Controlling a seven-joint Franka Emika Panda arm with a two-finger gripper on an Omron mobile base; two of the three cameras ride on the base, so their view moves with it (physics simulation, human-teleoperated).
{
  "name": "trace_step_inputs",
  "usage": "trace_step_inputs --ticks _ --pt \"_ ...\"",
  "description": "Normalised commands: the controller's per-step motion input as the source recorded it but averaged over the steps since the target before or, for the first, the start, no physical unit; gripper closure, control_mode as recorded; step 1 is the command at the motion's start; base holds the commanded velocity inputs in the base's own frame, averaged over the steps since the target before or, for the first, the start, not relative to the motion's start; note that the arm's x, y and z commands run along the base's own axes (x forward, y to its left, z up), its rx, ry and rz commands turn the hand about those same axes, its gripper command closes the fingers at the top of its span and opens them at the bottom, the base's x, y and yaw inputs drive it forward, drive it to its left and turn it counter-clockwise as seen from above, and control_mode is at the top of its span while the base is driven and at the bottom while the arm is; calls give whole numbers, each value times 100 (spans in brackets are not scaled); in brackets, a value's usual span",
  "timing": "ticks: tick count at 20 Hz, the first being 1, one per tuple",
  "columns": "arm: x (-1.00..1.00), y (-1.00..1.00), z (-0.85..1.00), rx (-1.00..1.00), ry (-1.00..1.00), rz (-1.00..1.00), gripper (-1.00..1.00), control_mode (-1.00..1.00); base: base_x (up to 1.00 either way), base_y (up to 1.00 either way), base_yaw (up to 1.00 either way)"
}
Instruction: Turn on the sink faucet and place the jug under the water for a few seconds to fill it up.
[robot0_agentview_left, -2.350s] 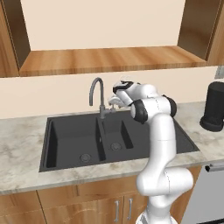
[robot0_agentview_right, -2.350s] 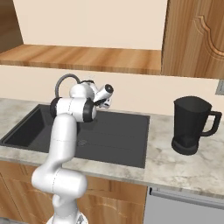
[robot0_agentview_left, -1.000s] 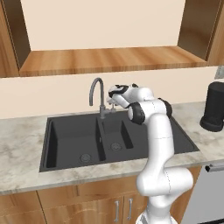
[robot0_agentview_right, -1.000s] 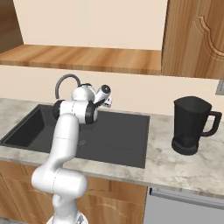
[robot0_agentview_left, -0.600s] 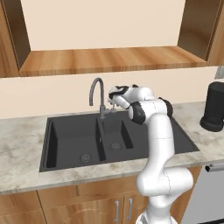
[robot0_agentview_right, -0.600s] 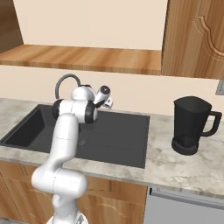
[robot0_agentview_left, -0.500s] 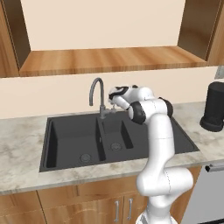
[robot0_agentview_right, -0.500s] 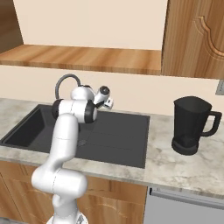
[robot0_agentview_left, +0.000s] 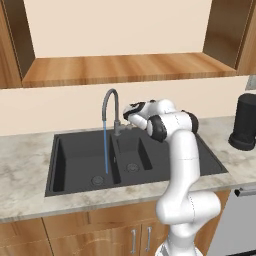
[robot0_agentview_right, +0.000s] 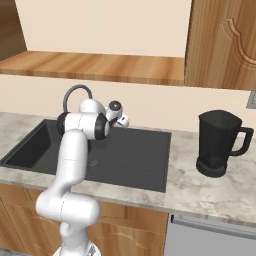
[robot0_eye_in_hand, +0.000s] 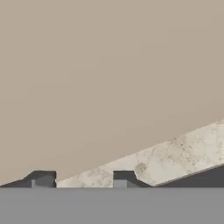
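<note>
Tool (robot0_agentview_left: 126, 119) near marble counter (robot0_agentview_left: 25, 165), beige wall (robot0_agentview_left: 125, 25)

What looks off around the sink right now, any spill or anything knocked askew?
Nothing stands out. The water falls in a thin straight stream from the faucet into the large bowl of the sink, with none on the counter. The jug stands upright on the counter to the right, not yet under the stream.
</note>
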Motion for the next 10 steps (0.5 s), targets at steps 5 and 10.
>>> trace_step_inputs --ticks 5,10 --pt "-37 -44 51 13 -7 -26 -100 -100 0 0 0" --pt "-37 -33 96 10 -14 -23 -100 -100 0 0 0"
